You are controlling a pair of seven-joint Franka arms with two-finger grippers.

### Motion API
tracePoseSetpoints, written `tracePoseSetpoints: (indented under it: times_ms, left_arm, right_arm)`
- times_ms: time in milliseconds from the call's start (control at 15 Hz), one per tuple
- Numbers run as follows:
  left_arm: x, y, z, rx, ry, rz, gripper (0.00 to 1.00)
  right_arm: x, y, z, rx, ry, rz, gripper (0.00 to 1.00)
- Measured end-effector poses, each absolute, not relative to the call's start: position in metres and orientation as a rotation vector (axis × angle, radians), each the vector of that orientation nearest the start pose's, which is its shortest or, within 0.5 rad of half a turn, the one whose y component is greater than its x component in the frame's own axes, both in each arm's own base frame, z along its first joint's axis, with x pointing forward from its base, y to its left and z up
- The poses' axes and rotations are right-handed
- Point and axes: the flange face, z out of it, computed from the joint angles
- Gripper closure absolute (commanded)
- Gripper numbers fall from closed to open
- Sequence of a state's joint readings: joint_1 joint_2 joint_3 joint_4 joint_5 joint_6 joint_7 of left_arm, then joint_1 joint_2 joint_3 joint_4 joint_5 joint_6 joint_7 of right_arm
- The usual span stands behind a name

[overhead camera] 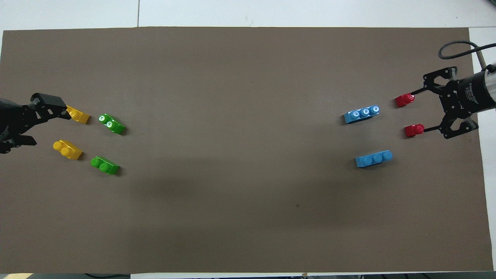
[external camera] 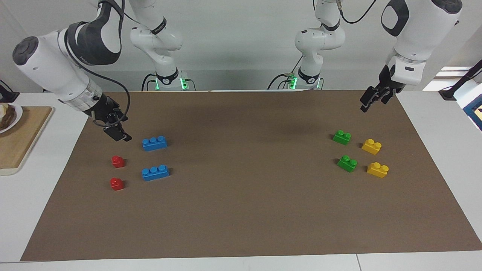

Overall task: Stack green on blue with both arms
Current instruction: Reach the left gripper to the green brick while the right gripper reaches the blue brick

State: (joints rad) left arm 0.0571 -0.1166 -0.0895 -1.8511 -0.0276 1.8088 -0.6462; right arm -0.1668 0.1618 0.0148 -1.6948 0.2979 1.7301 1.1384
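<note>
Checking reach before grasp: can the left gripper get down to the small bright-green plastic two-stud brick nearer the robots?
Probably yes: left gripper hangs off to one side of it, but green brick lies apart from its neighbours.

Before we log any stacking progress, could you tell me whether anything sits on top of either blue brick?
Nothing does: both blue bricks show bare studs. Both green bricks lie on the mat.

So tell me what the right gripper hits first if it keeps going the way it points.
Probably the brown mat, just beside the nearer blue brick. The right gripper slants down toward that brick, but depth is unclear.
</note>
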Motion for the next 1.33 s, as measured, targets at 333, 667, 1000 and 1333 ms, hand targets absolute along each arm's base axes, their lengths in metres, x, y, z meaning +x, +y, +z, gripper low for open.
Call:
tracePoseSetpoints:
  times_ms: [333,667,1000,1333]
  left_arm:
    - [0.537,-0.022,0.535,-2.949,-1.315,-0.124,0.0]
    - [0.552,-0.021,0.483,-2.885,-1.419,-0.035,0.0]
    - [0.575,-0.019,0.431,-2.856,-1.437,0.05,0.0]
    - [0.596,-0.021,0.405,-2.852,-1.428,0.092,0.0]
  right_arm:
    - [0.609,-0.071,0.449,-2.159,1.894,0.469,0.0]
    - [0.617,-0.07,0.414,-2.074,1.941,0.515,0.0]
    - [0.618,-0.071,0.375,-2.046,1.984,0.484,0.0]
    - [0.627,-0.07,0.348,-2.06,1.964,0.457,0.0]
